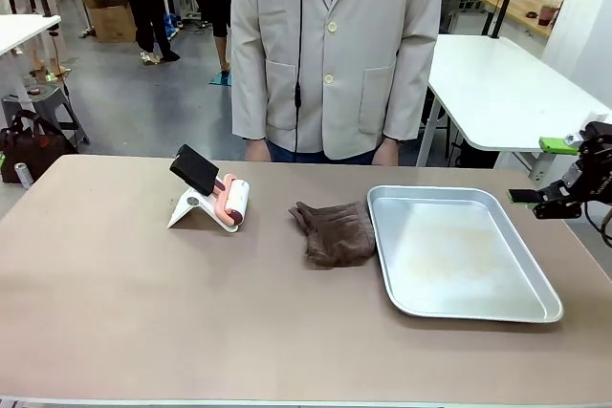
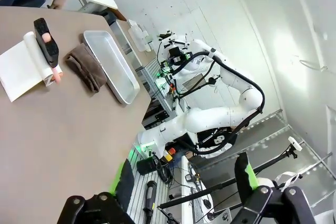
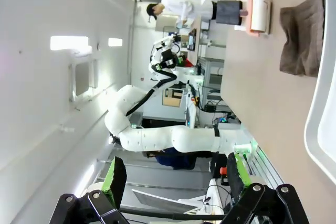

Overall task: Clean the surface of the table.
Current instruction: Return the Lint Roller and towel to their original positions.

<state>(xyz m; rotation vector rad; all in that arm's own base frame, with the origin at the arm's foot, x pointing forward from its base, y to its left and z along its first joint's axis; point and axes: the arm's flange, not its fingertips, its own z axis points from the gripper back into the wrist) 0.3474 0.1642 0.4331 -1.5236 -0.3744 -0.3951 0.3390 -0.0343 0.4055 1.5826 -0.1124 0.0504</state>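
Observation:
The brownish-taupe table (image 1: 143, 312) carries a crumpled brown cloth (image 1: 333, 233) near its middle. A lint roller (image 1: 212, 193) with a black handle and pink body rests on a white stand left of the cloth. My right gripper (image 1: 540, 171) hangs open past the table's right edge, apart from everything. Its wrist view shows the open gripper (image 3: 176, 169) empty, with the table (image 3: 257, 87), cloth (image 3: 302, 40) and roller (image 3: 257, 14) far off. My left gripper (image 2: 184, 174) is open and empty, off the table (image 2: 63, 124), far from the cloth (image 2: 86, 66) and roller (image 2: 44, 51).
A shallow silver tray (image 1: 550, 308) lies empty on the table's right part, its left rim beside the cloth. A person in a pale coat (image 1: 335, 45) stands at the far edge, hands near the table. White-topped tables (image 1: 507, 83) stand behind.

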